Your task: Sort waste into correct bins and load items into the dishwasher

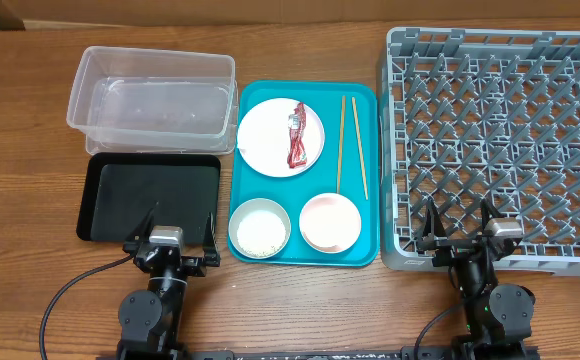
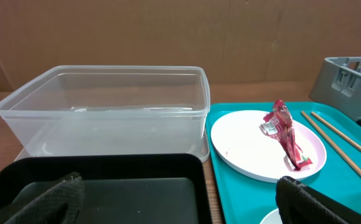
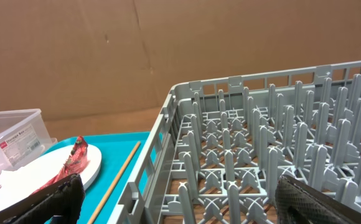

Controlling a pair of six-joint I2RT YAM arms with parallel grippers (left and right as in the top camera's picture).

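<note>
A red wrapper (image 1: 297, 134) lies on a white plate (image 1: 270, 140) at the back of the teal tray (image 1: 365, 250). Two chopsticks (image 1: 353, 145) lie to the plate's right. A white-grey bowl (image 1: 260, 227) with rice grains and a pink bowl (image 1: 330, 221) sit at the tray's front. The clear tub (image 1: 153, 90) and black tray (image 1: 150, 195) are to the left, the grey rack (image 1: 500, 140) to the right. My left gripper (image 1: 178, 222) is open and empty above the black tray's near edge. My right gripper (image 1: 460, 222) is open and empty at the rack's near edge. No tissue or cup shows.
In the left wrist view the tub (image 2: 106, 106), black tray (image 2: 118, 193), plate (image 2: 261, 146) and wrapper (image 2: 284, 134) lie ahead. In the right wrist view the rack's pegs (image 3: 261, 149) fill the front, plate (image 3: 37, 177) at left. A cardboard wall stands behind.
</note>
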